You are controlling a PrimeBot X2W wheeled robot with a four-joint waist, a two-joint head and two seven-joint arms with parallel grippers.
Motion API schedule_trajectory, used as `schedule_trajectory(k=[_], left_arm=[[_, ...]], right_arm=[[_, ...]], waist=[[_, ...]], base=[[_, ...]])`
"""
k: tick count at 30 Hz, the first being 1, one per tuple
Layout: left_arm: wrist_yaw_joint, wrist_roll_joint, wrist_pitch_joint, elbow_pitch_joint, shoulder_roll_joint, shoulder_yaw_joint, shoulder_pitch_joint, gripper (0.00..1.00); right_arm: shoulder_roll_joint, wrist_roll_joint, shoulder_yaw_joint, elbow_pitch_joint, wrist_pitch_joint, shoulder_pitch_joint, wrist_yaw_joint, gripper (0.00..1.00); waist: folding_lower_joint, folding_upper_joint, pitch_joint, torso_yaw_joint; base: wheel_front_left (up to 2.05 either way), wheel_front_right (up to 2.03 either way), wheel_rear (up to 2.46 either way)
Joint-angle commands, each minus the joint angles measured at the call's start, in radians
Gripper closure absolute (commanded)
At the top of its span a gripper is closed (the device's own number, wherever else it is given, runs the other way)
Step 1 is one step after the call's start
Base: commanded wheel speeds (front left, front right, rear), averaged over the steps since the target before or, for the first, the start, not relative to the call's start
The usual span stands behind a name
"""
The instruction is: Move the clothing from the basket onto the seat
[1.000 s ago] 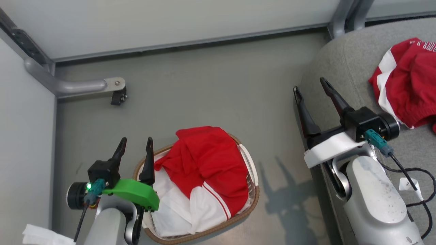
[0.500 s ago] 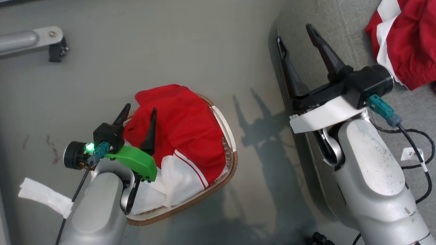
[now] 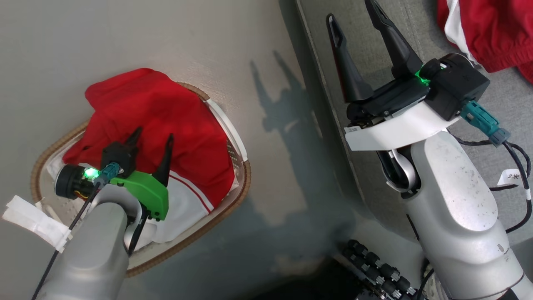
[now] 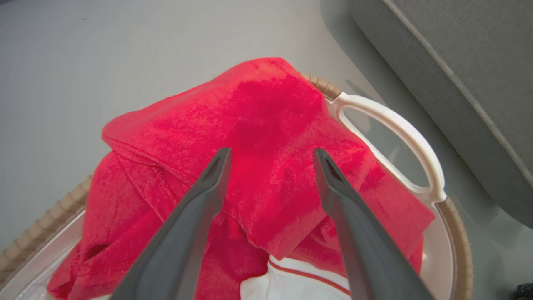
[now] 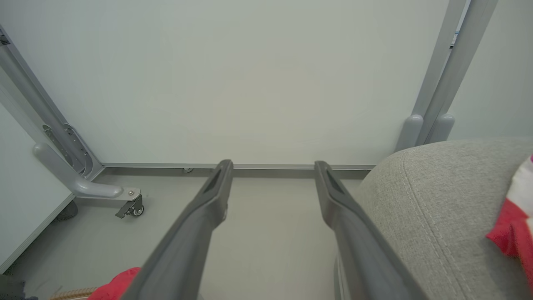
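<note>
Basket's near rim is being hidden by the left forearm; a second garment, on the seat right of the basket, is being cut off by the frame. Two red garments are being counted: the clothing in the basket plus that one. Left gripper over the basket and right gripper right of it are being held spread, empty.

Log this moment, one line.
left gripper: open, over clothing in basket | right gripper: open, empty, by seat edge | red garment: on seat
</note>
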Motion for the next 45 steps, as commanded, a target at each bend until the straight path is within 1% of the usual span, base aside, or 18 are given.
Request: schedule_trajectory(k=[1, 12, 15, 19, 27, 28, 29, 31, 35, 39, 45], left_arm=[[-0.002, -0.006, 0.001, 0.008, 0.026, -0.017, -0.026, 0.0], [-0.002, -0.069, 0.001, 0.056, 0.1, -0.162, -0.084, 0.0], [-0.002, -0.089, 0.001, 0.082, 0.102, -0.168, -0.112, 0.0], [-0.002, -0.101, 0.001, 0.13, 0.1, -0.218, -0.143, 0.0], [-0.002, -0.149, 0.001, 0.216, 0.071, -0.292, -0.198, 0.0], [-0.002, -0.161, 0.001, 0.212, 0.071, -0.299, -0.204, 0.67], [-0.002, -0.179, 0.001, 0.212, 0.07, -0.298, -0.202, 1.0], [-0.002, -0.198, 0.001, 0.216, 0.075, -0.307, -0.192, 1.0], [-0.002, -0.235, 0.001, 0.208, 0.086, -0.314, -0.173, 1.0], [-0.002, -0.256, 0.001, 0.188, 0.062, -0.306, -0.137, 1.0], [-0.002, -0.273, 0.001, 0.131, 0.016, -0.253, -0.059, 1.0]], right_arm=[[0.001, 0.016, 0.005, -0.009, 0.0, -0.016, -0.001, 0.0], [0.0, 0.05, 0.003, -0.03, 0.0, -0.033, -0.001, 0.0], [0.0, 0.042, -0.006, -0.032, 0.0, -0.033, -0.001, 0.0], [0.0, 0.036, -0.011, -0.036, 0.0, -0.036, -0.001, 0.0], [0.0, 0.03, -0.007, -0.038, 0.0, -0.044, -0.001, 0.0], [0.0, 0.033, -0.005, -0.035, 0.0, -0.047, -0.001, 0.0], [0.0, 0.036, -0.003, -0.033, 0.0, -0.048, -0.001, 0.0], [0.0, 0.055, -0.005, -0.03, 0.0, -0.049, -0.001, 0.0], [0.0, 0.047, 0.008, -0.012, 0.0, -0.062, -0.001, 0.0], [0.0, 0.015, 0.004, 0.012, 0.0, -0.055, -0.001, 0.0], [-0.001, -0.04, 0.007, 0.059, 0.0, -0.023, -0.001, 0.0]], waist=[[-0.0001, 0.0, 0.093, -0.081], [-0.0001, 0.0, 0.176, -0.103], [-0.0001, 0.0, 0.186, -0.095], [-0.0001, 0.0, 0.195, -0.089], [-0.0001, 0.0, 0.209, -0.076], [-0.0001, 0.0, 0.207, -0.077], [-0.0001, 0.0, 0.203, -0.077], [-0.0001, 0.0, 0.192, -0.082], [-0.0001, 0.0, 0.159, -0.088], [-0.0001, 0.0, 0.094, -0.063], [-0.0001, 0.0, -0.025, -0.004]], base=[[0.0, 0.0, 0.0], [0.0, 0.0, 0.0], [0.0, 0.0, 0.0], [0.0, 0.0, 0.0], [0.0, 0.0, 0.0], [0.0, 0.0, 0.0], [0.0, 0.0, 0.0], [0.0, 0.0, 0.0], [0.0, 0.0, 0.0], [0.0, 0.0, 0.0], [0.0, 0.0, 0.0]])
